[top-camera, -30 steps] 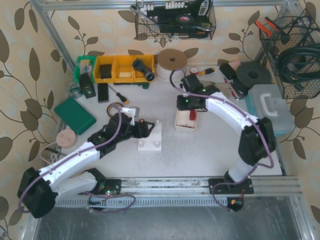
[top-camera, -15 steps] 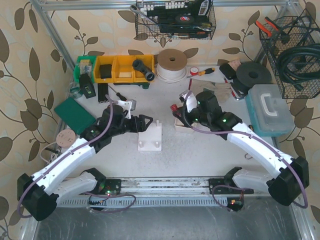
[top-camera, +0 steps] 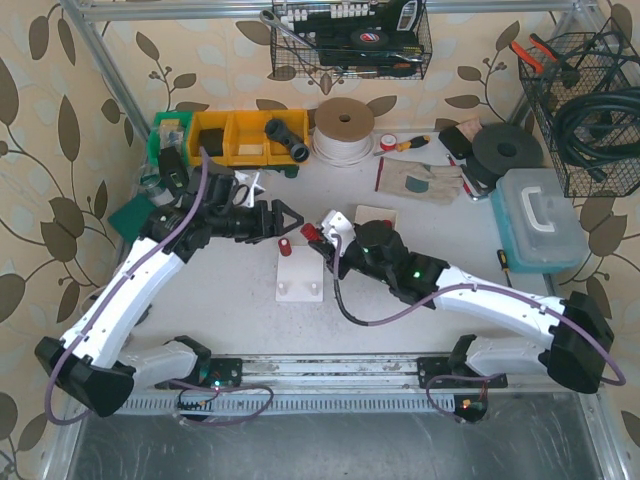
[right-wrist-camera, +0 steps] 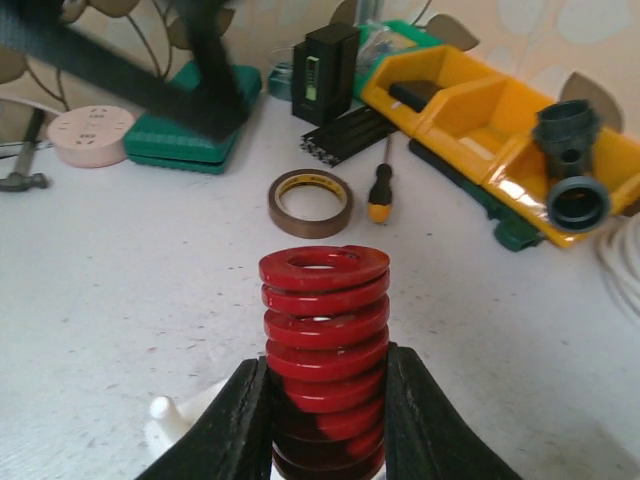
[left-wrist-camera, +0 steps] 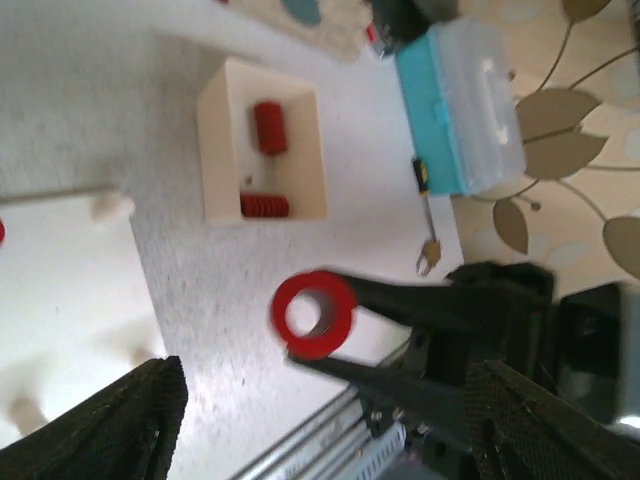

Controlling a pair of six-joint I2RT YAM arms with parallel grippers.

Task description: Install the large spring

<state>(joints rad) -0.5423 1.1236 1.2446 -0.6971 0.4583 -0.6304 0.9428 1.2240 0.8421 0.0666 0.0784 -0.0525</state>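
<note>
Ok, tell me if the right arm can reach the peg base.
Probably yes: right gripper holds the large spring beside the peg base, all but one of its pegs bare, though the left gripper hovers close.

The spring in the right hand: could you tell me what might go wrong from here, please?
1. The right hand grips only one end of the spring, so it could tilt or slip when pushed onto a peg.
2. The open left hand sits close by, so the two hands could collide.
3. Nothing holds the plate, so it might shift under the push.
</note>
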